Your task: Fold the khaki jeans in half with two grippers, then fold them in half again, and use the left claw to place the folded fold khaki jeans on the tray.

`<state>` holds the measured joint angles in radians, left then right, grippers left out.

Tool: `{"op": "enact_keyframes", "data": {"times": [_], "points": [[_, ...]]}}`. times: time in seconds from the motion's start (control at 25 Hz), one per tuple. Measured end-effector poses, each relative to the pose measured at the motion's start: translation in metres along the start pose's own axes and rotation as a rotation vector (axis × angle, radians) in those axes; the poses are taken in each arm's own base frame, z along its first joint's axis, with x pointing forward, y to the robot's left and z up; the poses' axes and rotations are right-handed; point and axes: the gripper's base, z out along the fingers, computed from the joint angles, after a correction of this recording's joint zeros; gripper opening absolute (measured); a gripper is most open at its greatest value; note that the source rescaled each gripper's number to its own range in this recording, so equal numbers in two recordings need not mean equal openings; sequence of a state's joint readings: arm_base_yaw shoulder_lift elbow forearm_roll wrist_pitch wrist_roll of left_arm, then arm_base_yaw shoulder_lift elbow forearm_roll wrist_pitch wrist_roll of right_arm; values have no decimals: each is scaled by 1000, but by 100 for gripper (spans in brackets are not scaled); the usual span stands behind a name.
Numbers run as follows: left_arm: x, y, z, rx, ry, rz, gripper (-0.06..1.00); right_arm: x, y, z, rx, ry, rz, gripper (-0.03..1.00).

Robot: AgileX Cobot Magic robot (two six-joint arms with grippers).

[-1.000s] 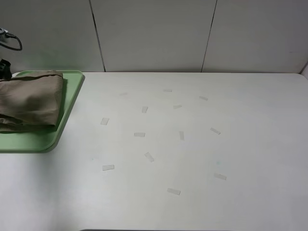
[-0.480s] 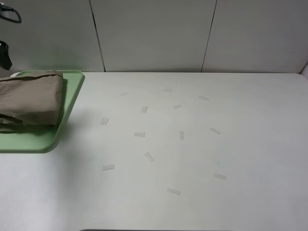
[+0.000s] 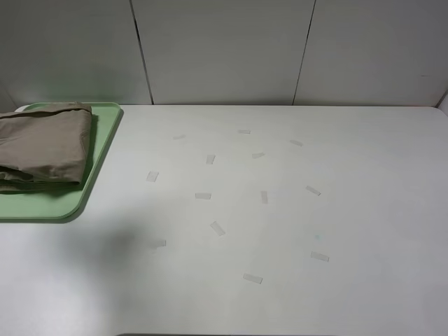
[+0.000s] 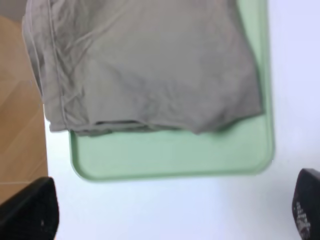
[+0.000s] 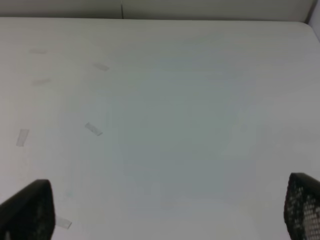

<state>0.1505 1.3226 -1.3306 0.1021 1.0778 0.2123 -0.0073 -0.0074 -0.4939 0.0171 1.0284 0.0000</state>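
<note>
Left wrist: crumpled khaki jeans (image 4: 145, 65) on smooth rounded tray (image 4: 175, 157).

Folded khaki jeans (image 3: 43, 145) lie flat on the pale green tray (image 3: 98, 157).

khaki jeans (image 3: 43, 145): left part cut by the exterior high frame edge; in my left wrist view (image 4: 145, 65) the top runs out of frame, picture soft, label and pockets not readable.
tray (image 3: 101, 150): left end off frame in the high view; most of its floor hidden under the shorts.
my left claw (image 4: 175, 220): only two dark fingertip corners show at the frame's edges, blurred.
my right gripper (image 5: 165, 215): same, two tips cut by the edges.
tape marks (image 3: 203, 196): too small to read.
</note>
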Motion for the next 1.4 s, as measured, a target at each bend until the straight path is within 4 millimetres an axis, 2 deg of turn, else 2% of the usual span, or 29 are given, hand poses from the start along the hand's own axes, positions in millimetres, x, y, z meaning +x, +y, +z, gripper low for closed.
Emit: {"op": "enact_keyframes", "data": {"times": [0.16, 0.32, 0.64, 0.88, 1.04, 1.24, 1.4], "points": [[25, -6, -39, 10, -55, -17, 92, 0, 0, 0, 0, 0, 0, 100], [61, -14, -57, 5, -95, -22, 92, 0, 0, 0, 0, 0, 0, 100], [151, -39, -61, 39, -159, -55, 92, 0, 0, 0, 0, 0, 0, 100], [218, -57, -70, 28, -345, -68, 92, 0, 0, 0, 0, 0, 0, 100], [254, -65, -74, -2, -488, -69, 92, 0, 0, 0, 0, 0, 0, 100], [283, -72, -74, -22, -607, -72, 92, 0, 0, 0, 0, 0, 0, 100], [285, -75, -68, 1, -606, -75, 91, 0, 0, 0, 0, 0, 0, 100]]}}
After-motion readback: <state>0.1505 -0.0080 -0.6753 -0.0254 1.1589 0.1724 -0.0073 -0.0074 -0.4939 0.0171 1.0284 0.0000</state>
